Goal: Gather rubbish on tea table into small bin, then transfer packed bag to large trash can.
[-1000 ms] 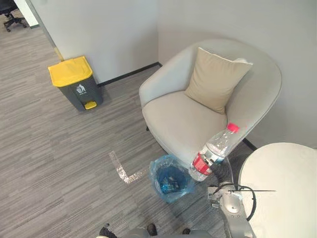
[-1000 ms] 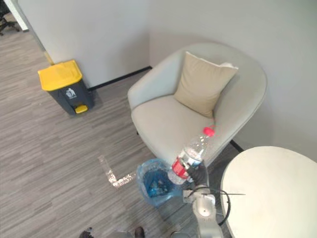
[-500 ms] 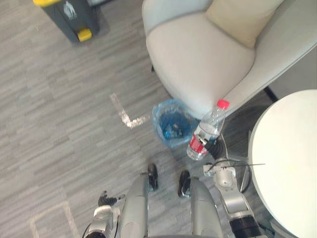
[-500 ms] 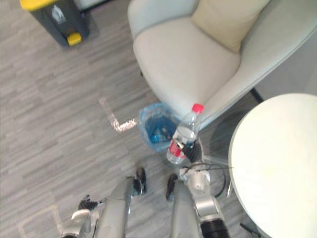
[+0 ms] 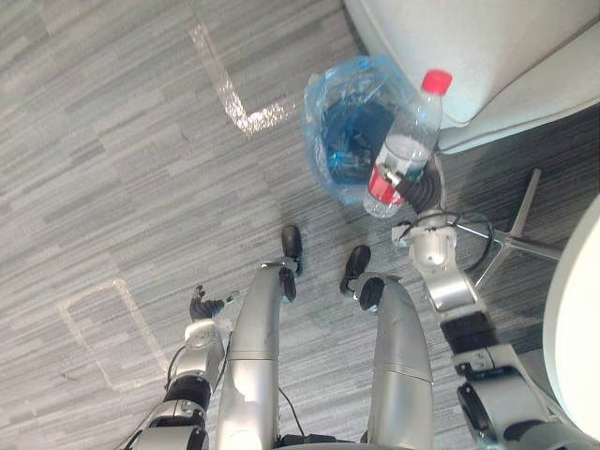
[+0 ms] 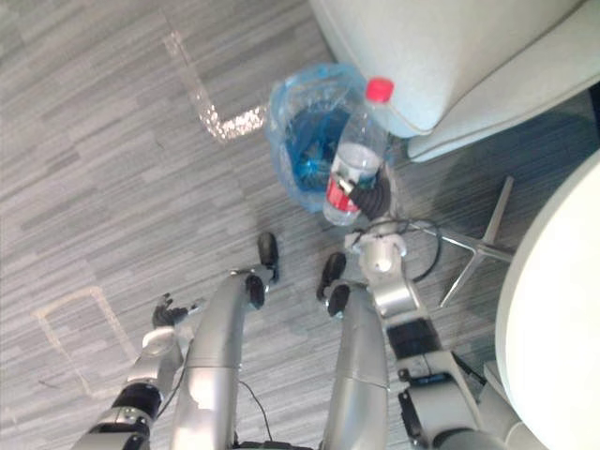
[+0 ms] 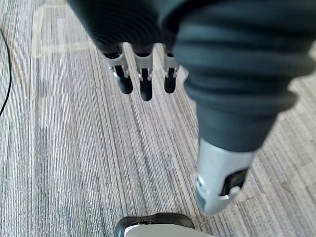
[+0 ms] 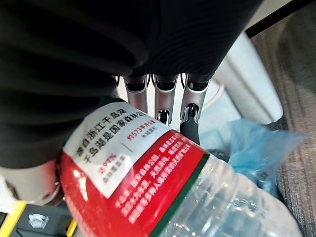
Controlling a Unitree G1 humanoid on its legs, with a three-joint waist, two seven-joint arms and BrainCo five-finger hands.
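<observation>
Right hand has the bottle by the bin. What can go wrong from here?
1. The bottle in the right hand lines up with the bin rim on the chair side, not its middle; let go here, it may bounce onto the floor.
2. Its cap sits near the chair edge and could catch it.

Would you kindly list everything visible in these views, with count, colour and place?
water bottle: 1, clear with red cap and label, by the small bin's rim
small bin: 1, lined with a blue bag, on the floor by the armchair
armchair: 1, light grey, behind the bin
round table: 1, white, on the robot's right
metal base legs: silver, on the floor between armchair and table
tape L: 1, pale, on the grey floor near the bin
tape rectangle: 1, pale outline, near the left hand
right hand: curled round the bottle
left hand: fingers straight, empty, low over the floor
</observation>
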